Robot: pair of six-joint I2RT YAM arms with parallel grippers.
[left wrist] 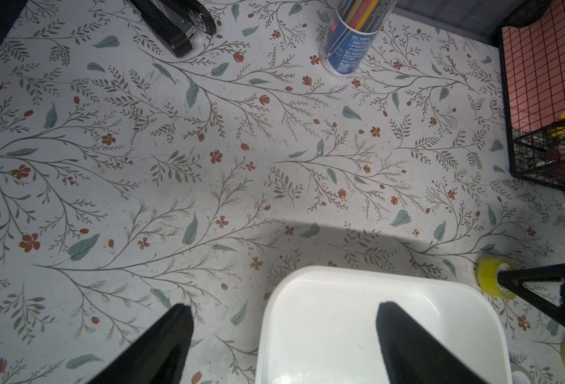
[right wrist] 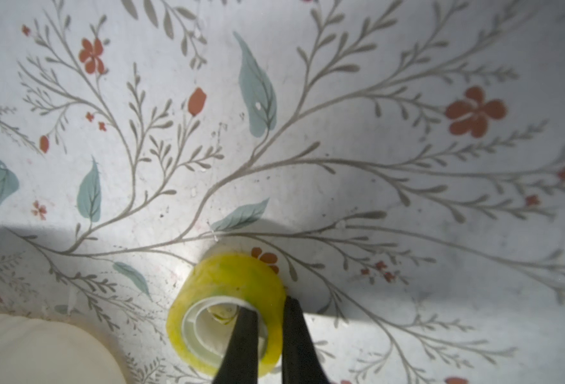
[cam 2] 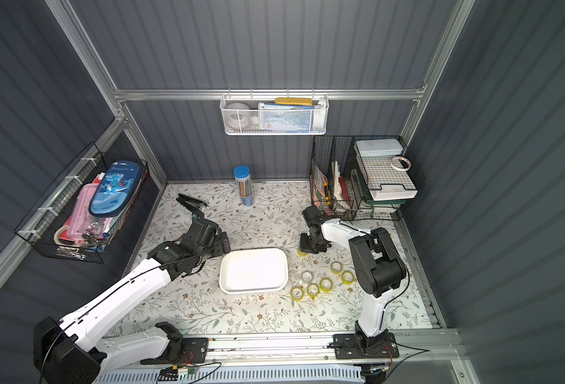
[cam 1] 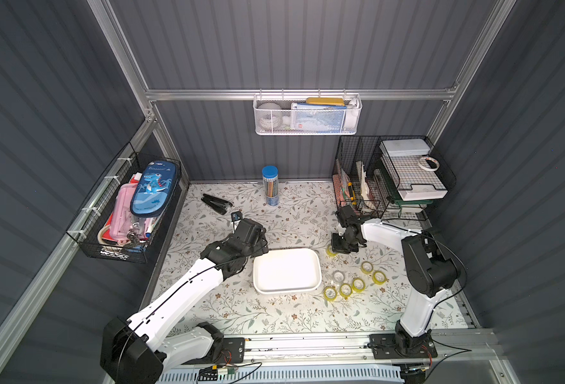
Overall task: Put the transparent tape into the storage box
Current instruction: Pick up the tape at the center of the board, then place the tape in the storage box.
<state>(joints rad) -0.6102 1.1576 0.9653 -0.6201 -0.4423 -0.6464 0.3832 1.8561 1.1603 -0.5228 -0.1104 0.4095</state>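
Tabletop tape rolls (cam 1: pixel 358 285), seven; storage box (cam 1: pixel 287 271), one.

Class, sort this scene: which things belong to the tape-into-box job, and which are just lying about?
Job: storage box, gripped tape roll, right gripper, loose tape rolls.
Lying about: stapler, pencil tube, dinosaur pencil case, white mesh basket.

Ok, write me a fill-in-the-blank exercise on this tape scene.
The right end effector is shut on a ___-tinted tape roll.
The left end effector stands ___.
The storage box contains ___.
___ loose tape rolls lie on the floral table beside it.
Missing words: yellow; open; nothing; six.
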